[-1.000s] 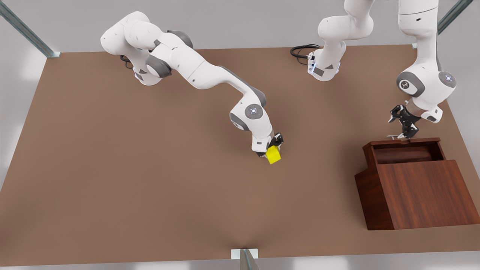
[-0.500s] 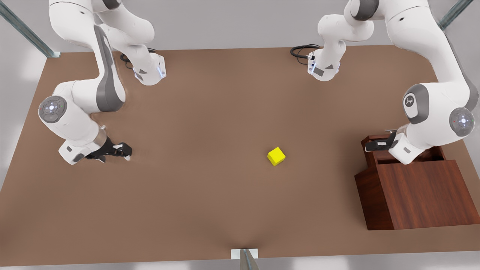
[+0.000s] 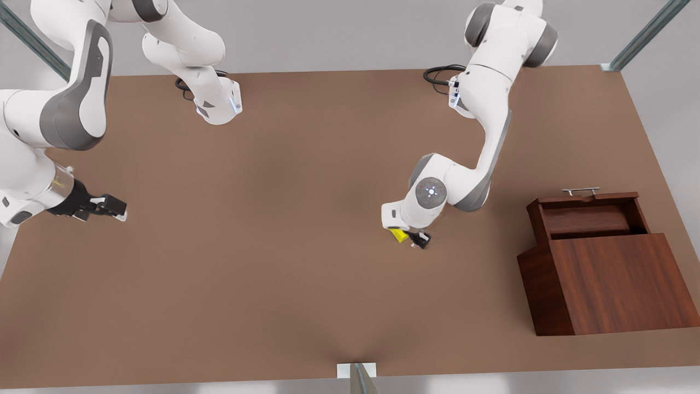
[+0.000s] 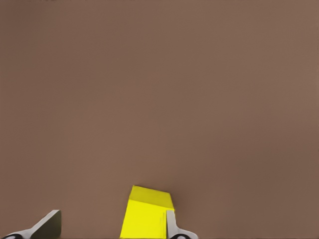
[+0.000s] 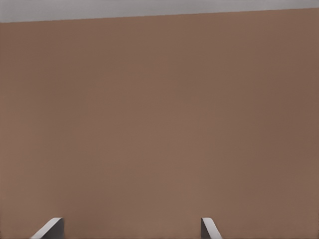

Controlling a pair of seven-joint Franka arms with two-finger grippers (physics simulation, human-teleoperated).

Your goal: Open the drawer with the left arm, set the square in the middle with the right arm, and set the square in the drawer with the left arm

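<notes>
The yellow square (image 3: pixel 398 234) rests on the brown tabletop near the middle, mostly covered by my left gripper (image 3: pixel 418 239). In the left wrist view the square (image 4: pixel 147 214) sits between my left gripper's (image 4: pixel 110 229) open fingers, close against one fingertip (image 4: pixel 172 226) and well apart from the other. The drawer (image 3: pixel 590 219) stands pulled out of the dark wood cabinet (image 3: pixel 612 284) at the front view's right, its silver handle (image 3: pixel 581 191) free. My right gripper (image 3: pixel 112 210) hangs open and holds nothing at the front view's far left; it (image 5: pixel 129 229) faces bare tabletop.
The two arm bases (image 3: pixel 219 106) (image 3: pixel 465 101) stand at the table's far edge, with a black cable (image 3: pixel 437 74) beside one. A metal post (image 3: pixel 358 377) rises at the near edge. Bare tabletop (image 3: pixel 273 219) lies between the arms.
My left arm has swung from the drawer to the square and lowered its gripper around it. My right arm has drawn back farther to the front view's left.
</notes>
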